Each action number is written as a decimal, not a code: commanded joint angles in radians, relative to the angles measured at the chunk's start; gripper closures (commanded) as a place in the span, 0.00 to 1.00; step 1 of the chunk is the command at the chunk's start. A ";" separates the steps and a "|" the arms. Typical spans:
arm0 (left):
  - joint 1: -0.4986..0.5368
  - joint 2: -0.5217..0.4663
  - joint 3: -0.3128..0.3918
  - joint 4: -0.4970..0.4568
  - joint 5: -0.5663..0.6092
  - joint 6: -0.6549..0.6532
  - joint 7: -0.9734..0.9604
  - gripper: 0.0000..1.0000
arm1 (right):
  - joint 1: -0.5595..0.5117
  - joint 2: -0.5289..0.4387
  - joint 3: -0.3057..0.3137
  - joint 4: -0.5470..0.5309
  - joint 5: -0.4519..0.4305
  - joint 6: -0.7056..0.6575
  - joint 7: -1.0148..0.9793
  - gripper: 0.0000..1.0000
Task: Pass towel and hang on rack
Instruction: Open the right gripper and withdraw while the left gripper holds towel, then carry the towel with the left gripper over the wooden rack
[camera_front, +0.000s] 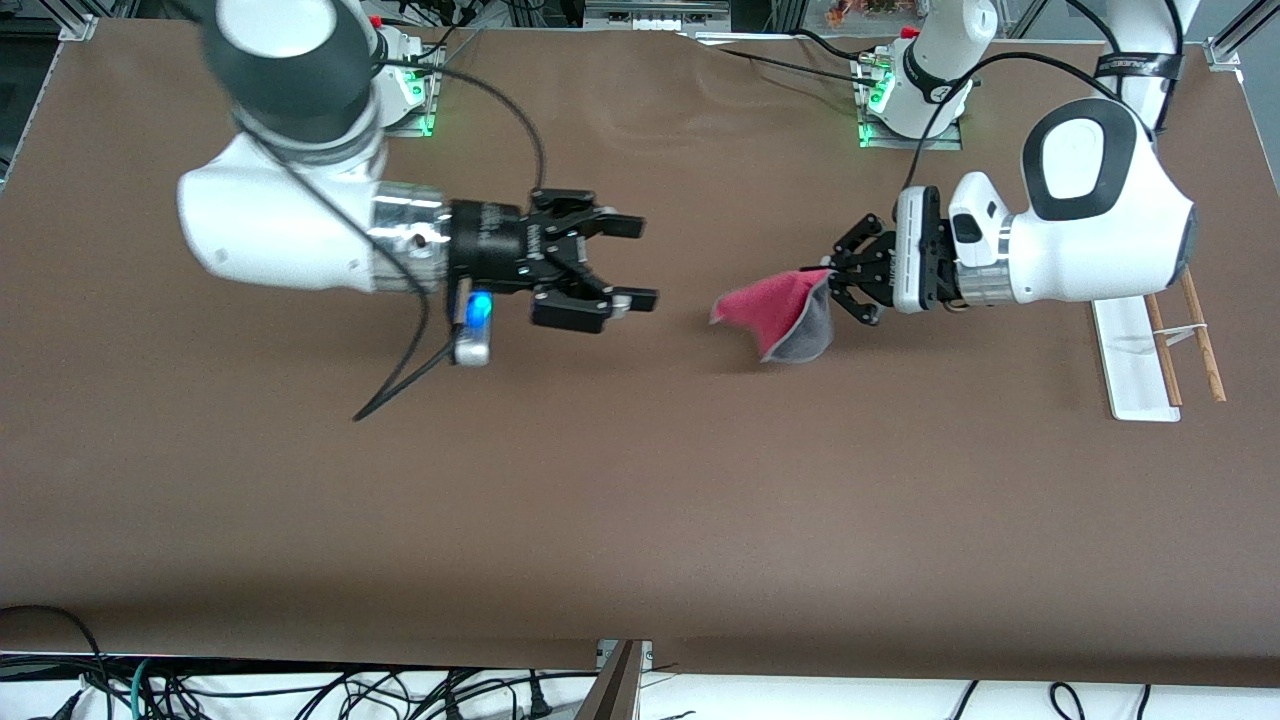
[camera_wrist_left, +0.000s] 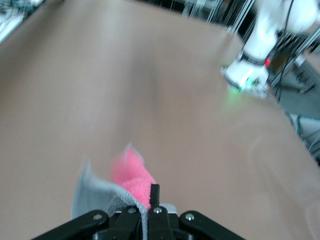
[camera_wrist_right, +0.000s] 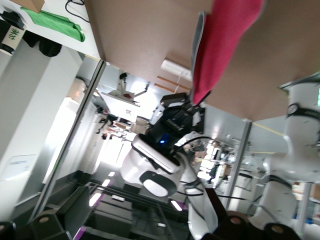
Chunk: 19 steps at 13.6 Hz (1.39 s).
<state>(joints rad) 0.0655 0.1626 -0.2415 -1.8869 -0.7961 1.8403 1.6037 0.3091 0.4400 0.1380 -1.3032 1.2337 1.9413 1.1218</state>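
The towel (camera_front: 785, 312), pink-red with a grey underside, hangs in the air over the middle of the table, pinched at one edge by my left gripper (camera_front: 836, 282). In the left wrist view the towel (camera_wrist_left: 131, 175) sits between the shut fingers (camera_wrist_left: 154, 194). My right gripper (camera_front: 632, 268) is open and empty, pointing at the towel from the right arm's end, a gap apart from it. The right wrist view shows the towel (camera_wrist_right: 222, 45) and the left gripper (camera_wrist_right: 187, 112) holding it. The rack (camera_front: 1150, 350), a white base with two wooden rods, stands at the left arm's end, partly hidden by the left arm.
Brown table (camera_front: 600, 500) with open surface nearer the front camera. A black cable (camera_front: 400, 380) hangs from the right arm down to the table. The two arm bases (camera_front: 905, 100) stand along the table's edge farthest from the front camera.
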 joint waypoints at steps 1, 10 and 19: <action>0.083 -0.015 -0.001 0.037 0.153 -0.067 -0.066 1.00 | -0.064 -0.001 -0.017 0.012 -0.084 -0.157 -0.091 0.00; 0.408 0.202 0.034 0.307 0.728 -0.185 -0.074 1.00 | -0.065 -0.286 -0.213 -0.209 -0.679 -0.409 -0.491 0.00; 0.473 0.365 0.321 0.520 0.911 -0.197 -0.021 1.00 | -0.065 -0.399 -0.255 -0.297 -1.149 -0.397 -0.913 0.00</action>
<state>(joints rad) 0.5350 0.4307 0.0505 -1.4829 0.0901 1.6646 1.5648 0.2377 0.0664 -0.1135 -1.5685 0.1358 1.5237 0.2519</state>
